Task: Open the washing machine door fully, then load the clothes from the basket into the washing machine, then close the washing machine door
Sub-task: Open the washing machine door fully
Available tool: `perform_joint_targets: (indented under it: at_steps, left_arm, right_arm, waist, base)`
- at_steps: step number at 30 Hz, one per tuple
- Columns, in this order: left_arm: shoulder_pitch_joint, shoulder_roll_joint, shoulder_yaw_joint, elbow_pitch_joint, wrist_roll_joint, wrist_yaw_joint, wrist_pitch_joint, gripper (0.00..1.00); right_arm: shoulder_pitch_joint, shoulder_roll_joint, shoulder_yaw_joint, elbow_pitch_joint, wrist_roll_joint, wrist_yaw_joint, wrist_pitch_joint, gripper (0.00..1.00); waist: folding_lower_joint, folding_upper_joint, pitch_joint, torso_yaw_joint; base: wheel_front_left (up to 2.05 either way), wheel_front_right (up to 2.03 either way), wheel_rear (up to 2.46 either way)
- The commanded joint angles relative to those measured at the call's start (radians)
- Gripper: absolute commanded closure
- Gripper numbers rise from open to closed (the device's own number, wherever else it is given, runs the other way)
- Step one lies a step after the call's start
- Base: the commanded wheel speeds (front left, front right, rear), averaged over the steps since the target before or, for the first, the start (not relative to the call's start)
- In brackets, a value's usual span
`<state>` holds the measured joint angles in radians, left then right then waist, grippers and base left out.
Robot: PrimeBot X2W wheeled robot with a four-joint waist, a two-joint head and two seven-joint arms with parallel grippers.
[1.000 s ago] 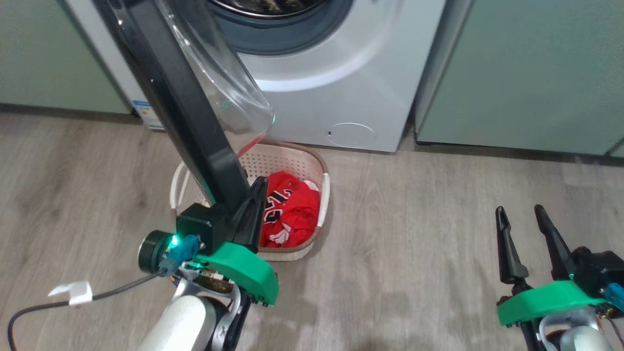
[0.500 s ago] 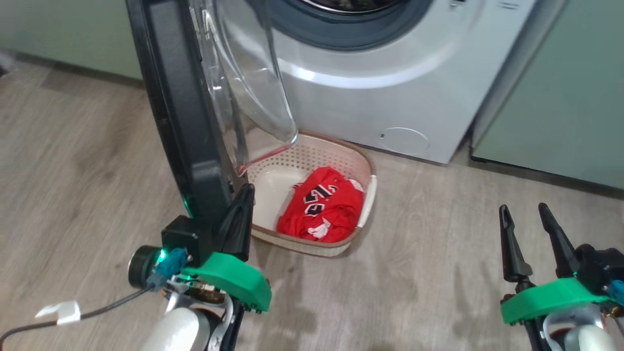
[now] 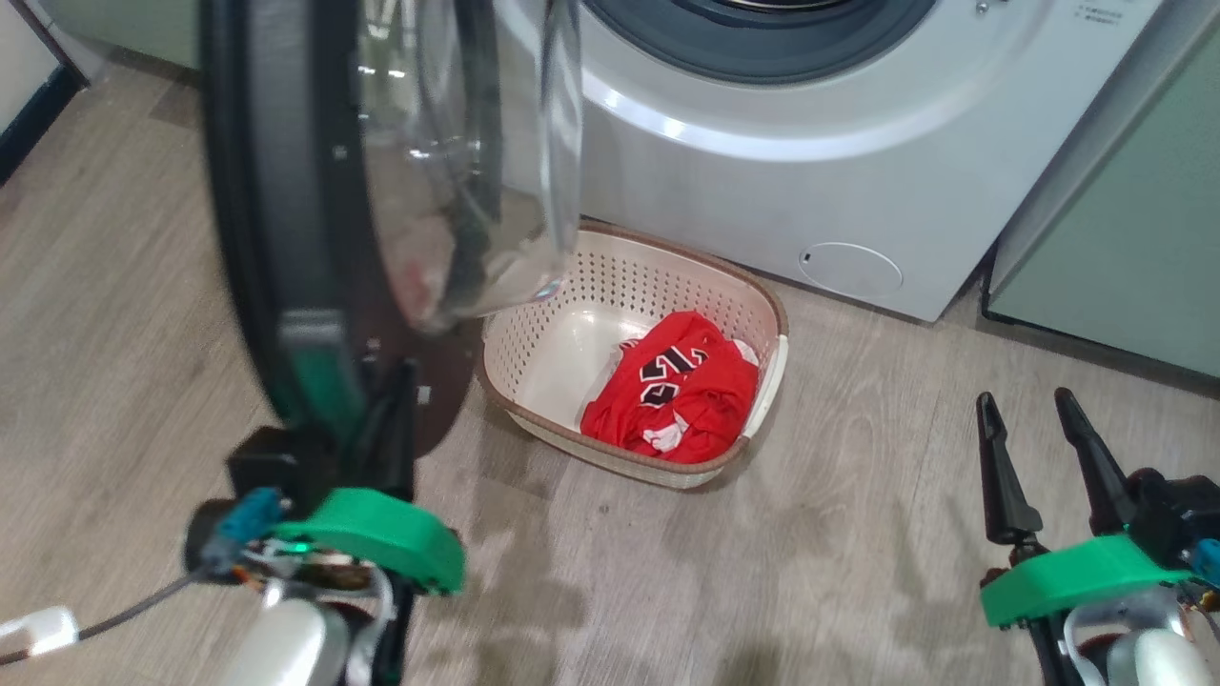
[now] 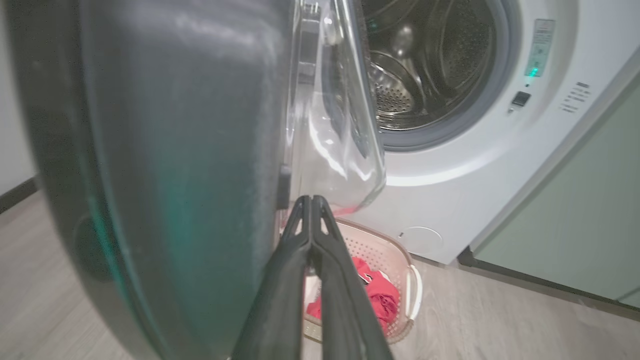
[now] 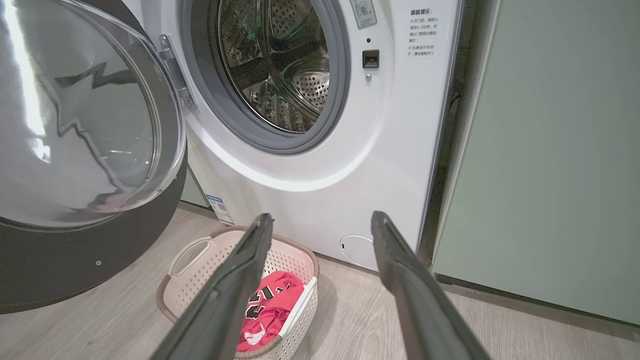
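The washing machine (image 3: 762,181) stands white with its steel drum (image 5: 280,75) exposed. Its door (image 3: 257,191), black-rimmed with a clear glass bowl, is swung out to the left (image 4: 150,150) (image 5: 75,260). My left gripper (image 3: 391,419) is shut and empty, blurred, beside the rim's lower inner edge; its tips (image 4: 311,200) point at the seam between rim and glass. The cream basket (image 3: 620,276) sits on the floor before the machine, holding the red clothes (image 3: 681,386) (image 5: 270,305). My right gripper (image 3: 1022,400) hangs open at lower right, empty (image 5: 321,218).
A pale green cabinet (image 3: 1144,238) flanks the machine on the right. Wood floor (image 3: 858,534) lies between the basket and my right gripper. A dark cable with a white tag (image 3: 29,629) trails from my left wrist. Dark skirting (image 3: 29,105) shows at upper left.
The door has swung wider to the left, with my shut left gripper moving along its lower rim. The head camera has shifted too. My right gripper has stayed open.
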<state>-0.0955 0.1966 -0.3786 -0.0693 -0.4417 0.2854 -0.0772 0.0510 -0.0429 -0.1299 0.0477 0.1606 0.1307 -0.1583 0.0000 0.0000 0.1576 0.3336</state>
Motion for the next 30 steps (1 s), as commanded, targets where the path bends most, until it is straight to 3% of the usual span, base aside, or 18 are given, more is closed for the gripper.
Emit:
perform_joint_targets:
  at_steps: [1,8,17,30]
  left_arm:
    - [-0.025,0.029,0.064,-0.021,-0.003,0.014,-0.016,1.00]
    - [-0.027,0.068,0.182,0.009,-0.040,0.046,-0.061,1.00]
    - [-0.066,0.119,0.340,0.064,-0.104,0.054,-0.125,1.00]
    - [-0.175,0.195,0.538,0.224,-0.192,-0.018,-0.176,1.00]
  right_arm:
    - [-0.040,-0.007,0.022,-0.038,-0.005,0.000,0.000,0.00]
    - [-0.048,-0.007,0.017,-0.043,-0.005,0.000,0.004,0.00]
    - [-0.069,-0.007,0.011,-0.066,-0.020,0.000,0.017,0.00]
    - [-0.091,-0.007,0.006,-0.102,-0.040,0.000,0.039,0.00]
  waist:
    - [0.0000,0.0000,0.005,-0.005]
    - [0.0000,0.0000,0.031,-0.031]
    - [0.0000,0.0000,0.079,-0.055]
    - [0.0000,0.0000,0.141,-0.070]
  base:
    - [0.00,0.00,0.00]
    - [0.00,0.00,0.00]
    - [0.00,0.00,0.00]
    - [0.00,0.00,0.00]
